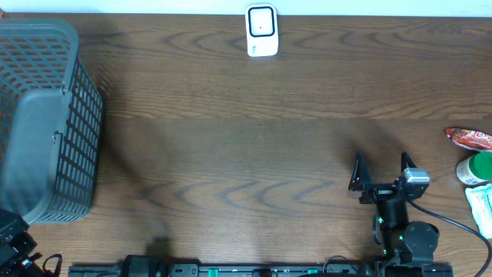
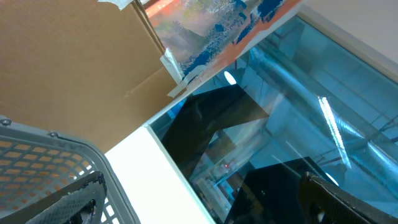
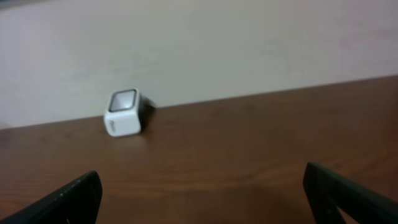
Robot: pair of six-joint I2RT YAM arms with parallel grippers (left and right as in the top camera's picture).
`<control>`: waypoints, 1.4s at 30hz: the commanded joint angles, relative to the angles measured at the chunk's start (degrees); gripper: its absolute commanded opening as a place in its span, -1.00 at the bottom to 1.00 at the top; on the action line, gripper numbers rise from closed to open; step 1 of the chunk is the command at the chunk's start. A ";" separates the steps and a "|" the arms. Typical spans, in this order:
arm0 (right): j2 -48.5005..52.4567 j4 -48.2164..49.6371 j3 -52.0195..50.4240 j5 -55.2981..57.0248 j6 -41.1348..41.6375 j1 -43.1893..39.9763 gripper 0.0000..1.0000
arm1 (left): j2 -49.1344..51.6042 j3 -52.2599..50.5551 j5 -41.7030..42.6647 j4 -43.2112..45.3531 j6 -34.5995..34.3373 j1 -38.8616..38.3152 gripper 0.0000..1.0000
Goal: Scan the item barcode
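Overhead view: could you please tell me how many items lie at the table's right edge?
3, each cropped by the frame: a red packet farthest back, a green-and-white container in the middle, a white-and-teal packet in front. More may lie out of view.

We record overhead looking straight down on the brown wooden tabletop [image 1: 246,154]. Right wrist sits low, facing the distant small white box-shaped scanner [image 3: 124,113], shared with overhead. Left wrist tilts upward, close beside the grey plastic mesh basket [image 2: 56,162].
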 commanded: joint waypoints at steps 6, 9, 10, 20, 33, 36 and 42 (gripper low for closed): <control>-0.37 -3.15 -1.38 3.41 0.39 1.16 0.99 | 0.33 -0.44 0.26 0.22 -0.07 0.24 0.96; -0.37 -3.15 -1.38 3.41 0.39 1.16 0.99 | 0.33 -0.42 0.26 0.22 -0.07 0.24 0.95; -0.37 -3.15 -1.38 3.41 0.39 1.16 0.98 | 0.33 -0.42 0.26 0.22 -0.07 0.24 0.95; -0.37 -3.15 -1.38 3.41 0.39 1.16 0.98 | 0.33 -0.42 0.26 0.22 -0.07 0.24 0.95; -0.37 -3.15 -1.38 3.41 0.39 1.16 0.99 | 0.33 -0.42 0.26 -1.70 -0.04 0.24 0.96; -0.37 -3.15 -1.38 3.41 0.39 1.16 0.99 | 0.33 -0.44 3.63 -8.81 -0.11 0.24 0.96; -0.37 -3.15 -1.38 3.41 0.39 1.16 0.99 | -0.13 -0.55 6.73 -18.75 0.02 0.79 0.96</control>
